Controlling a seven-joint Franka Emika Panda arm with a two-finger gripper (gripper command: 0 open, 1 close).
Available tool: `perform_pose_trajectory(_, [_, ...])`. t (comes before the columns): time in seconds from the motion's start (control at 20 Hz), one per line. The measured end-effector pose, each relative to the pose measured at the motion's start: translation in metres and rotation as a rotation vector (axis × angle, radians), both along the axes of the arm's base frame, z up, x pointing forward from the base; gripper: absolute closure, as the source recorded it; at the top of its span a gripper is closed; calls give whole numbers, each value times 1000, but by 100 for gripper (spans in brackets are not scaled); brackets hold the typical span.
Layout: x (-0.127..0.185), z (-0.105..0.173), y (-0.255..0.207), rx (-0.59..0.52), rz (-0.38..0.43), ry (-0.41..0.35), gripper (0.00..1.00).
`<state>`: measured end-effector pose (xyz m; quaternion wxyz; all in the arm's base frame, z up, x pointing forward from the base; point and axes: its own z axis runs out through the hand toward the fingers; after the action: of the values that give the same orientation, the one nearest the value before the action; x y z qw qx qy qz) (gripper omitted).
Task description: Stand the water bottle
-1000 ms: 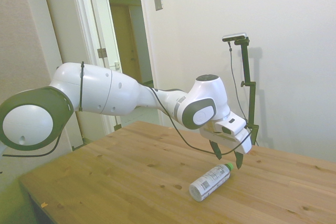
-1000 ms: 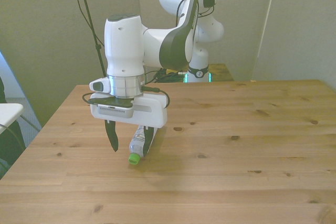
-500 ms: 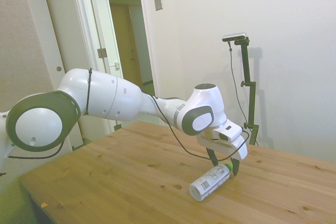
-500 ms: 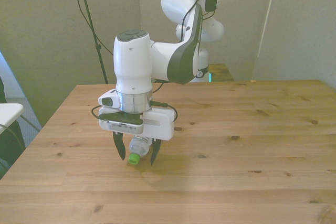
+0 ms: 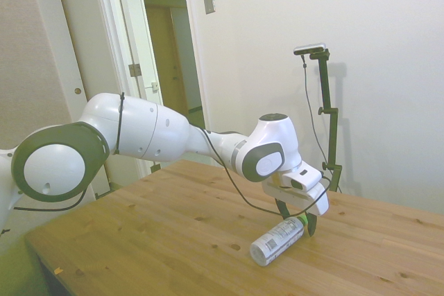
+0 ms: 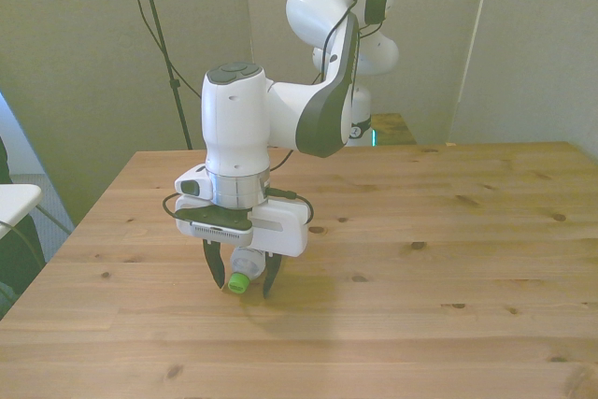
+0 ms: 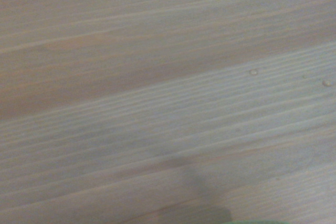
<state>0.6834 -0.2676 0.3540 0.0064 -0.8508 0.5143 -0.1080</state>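
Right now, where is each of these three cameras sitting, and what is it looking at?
Side view: off one side of the table; shows most of the white arm, pincer astride the lying water bottle.
Front view: across the table, facing the arm; pincer around the bottle's green cap.
Wrist view: on the wrist, close on blurred wood; no robot parts.
Side and front share bottle and pincer.

The water bottle [image 6: 244, 268] lies on the table [image 6: 448, 249], its cap between the pincer [image 6: 243, 280] fingers.

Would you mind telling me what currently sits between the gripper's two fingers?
The green cap end of the water bottle, lying on its side on the table, sits between the fingers of the gripper; the front view shows it best.
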Motion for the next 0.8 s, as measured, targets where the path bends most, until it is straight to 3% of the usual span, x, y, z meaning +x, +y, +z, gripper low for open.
perform_pose_trajectory(0.4, [1, 5, 1, 13, -11, 18, 100])
perform_pose_trajectory(0.8, [6, 2, 1, 34, -82, 41, 100])
